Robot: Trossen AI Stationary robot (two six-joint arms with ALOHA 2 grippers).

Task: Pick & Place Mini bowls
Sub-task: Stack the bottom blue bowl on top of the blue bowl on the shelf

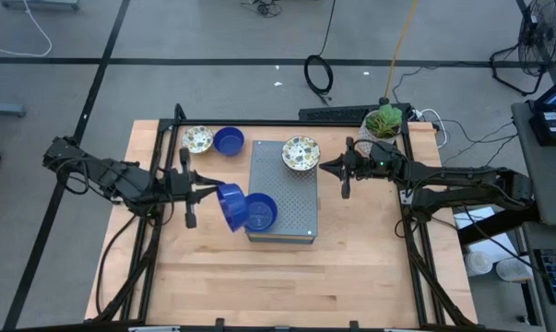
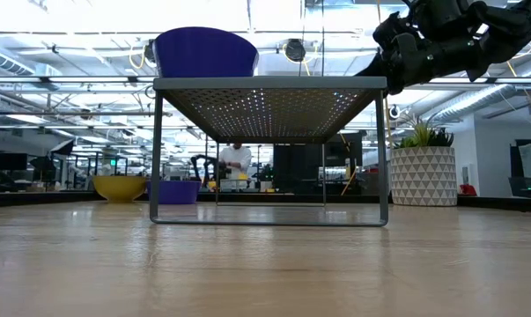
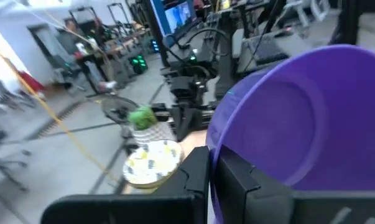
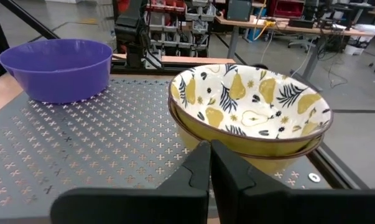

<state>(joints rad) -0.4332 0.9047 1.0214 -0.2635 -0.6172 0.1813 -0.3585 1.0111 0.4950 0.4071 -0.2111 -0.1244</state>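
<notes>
A grey perforated platform (image 1: 287, 226) stands mid-table. On it sit a blue mini bowl (image 1: 262, 211) at the near left and a cream patterned bowl (image 1: 301, 153) at the far right; in the right wrist view that one (image 4: 252, 102) sits nested in another. My left gripper (image 1: 213, 194) is shut on a second blue bowl (image 1: 230, 205) at the platform's left edge. My right gripper (image 1: 325, 167) hovers shut, just right of the patterned bowl. One patterned bowl (image 1: 198, 139) and one blue bowl (image 1: 229, 140) rest on the table at the far left. My left gripper holds the blue bowl by its rim (image 3: 216, 140), one finger inside (image 3: 246, 180) and one outside. The fingers come level from the table's left. The bowl is lifted clear and tipped on its side, its opening turned toward the gripper.
A white pot with a green plant (image 1: 384, 122) stands at the table's far right corner, behind my right arm. The near half of the wooden table (image 1: 287, 286) is bare. The black frame rails (image 1: 259, 123) run along the table's far edge.
</notes>
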